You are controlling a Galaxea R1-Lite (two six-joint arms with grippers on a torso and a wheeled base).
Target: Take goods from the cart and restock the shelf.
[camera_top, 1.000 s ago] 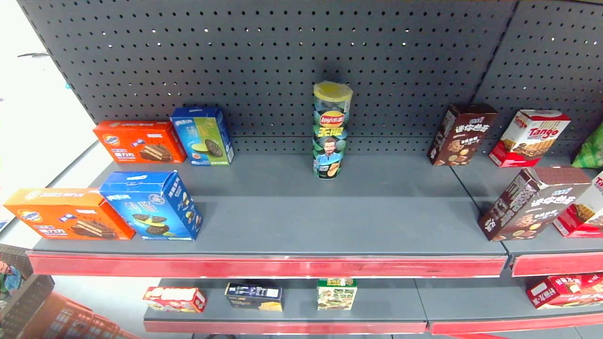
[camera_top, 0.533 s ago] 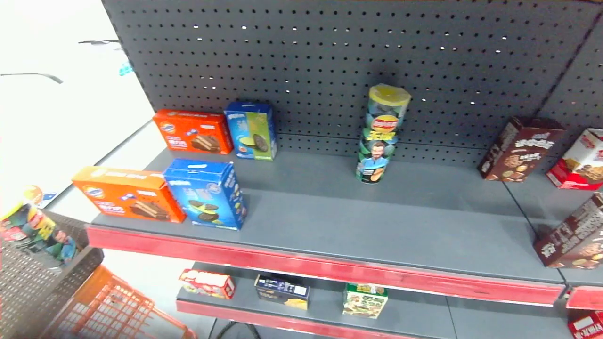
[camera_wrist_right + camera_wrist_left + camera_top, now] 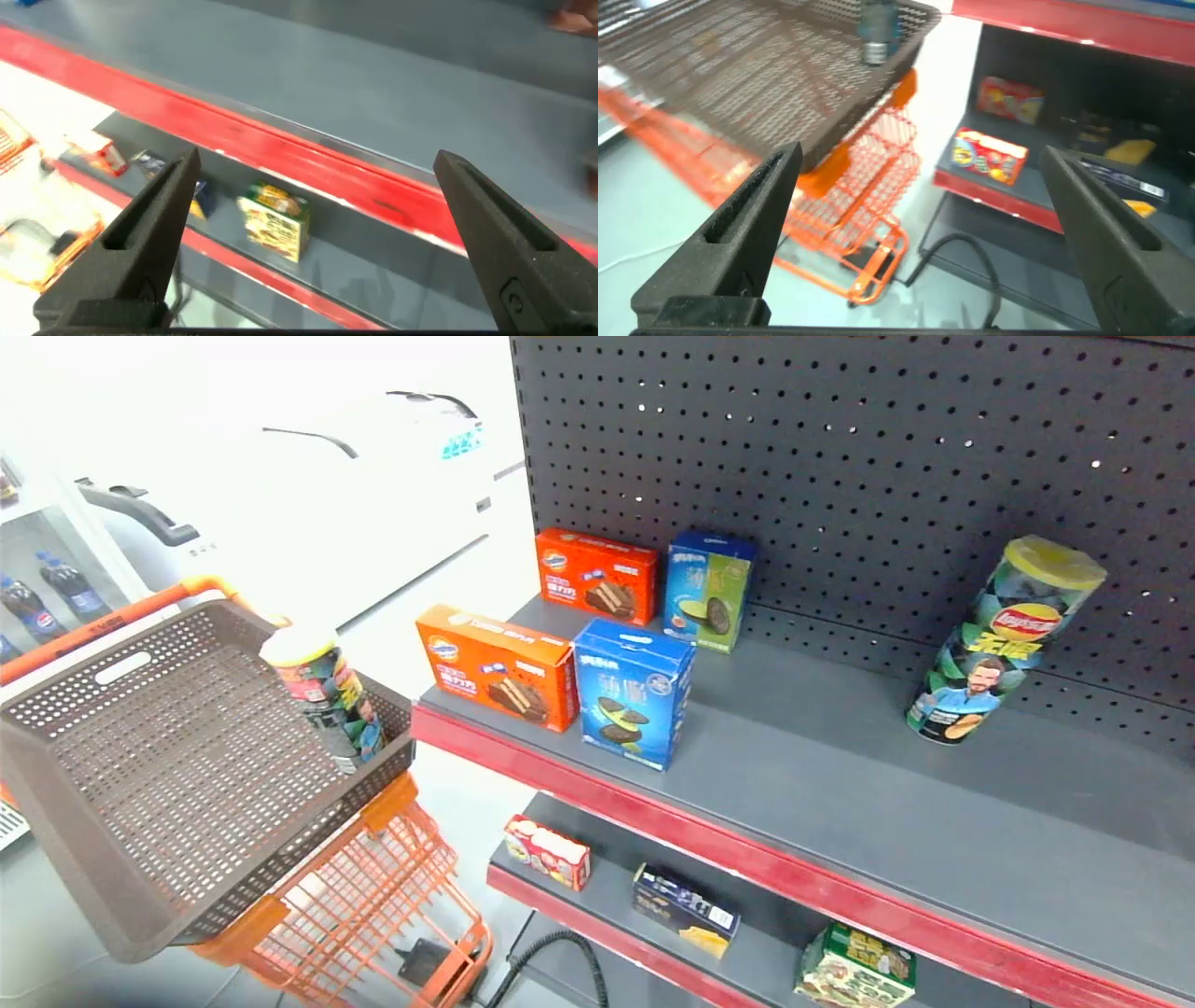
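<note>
Shop aisle. Grey shelf (image 3: 840,803) with pegboard back (image 3: 840,448) and red front rail (image 3: 747,863); snack boxes (image 3: 499,667) and a chip can (image 3: 1004,639) face outward. Orange cart (image 3: 373,905) with brown basket (image 3: 168,756) stands beside it. Bottled drinks (image 3: 65,588) farther left.

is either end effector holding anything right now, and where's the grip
Nothing is held: the left end effector and the right end effector are both open, with nothing between them.
</note>
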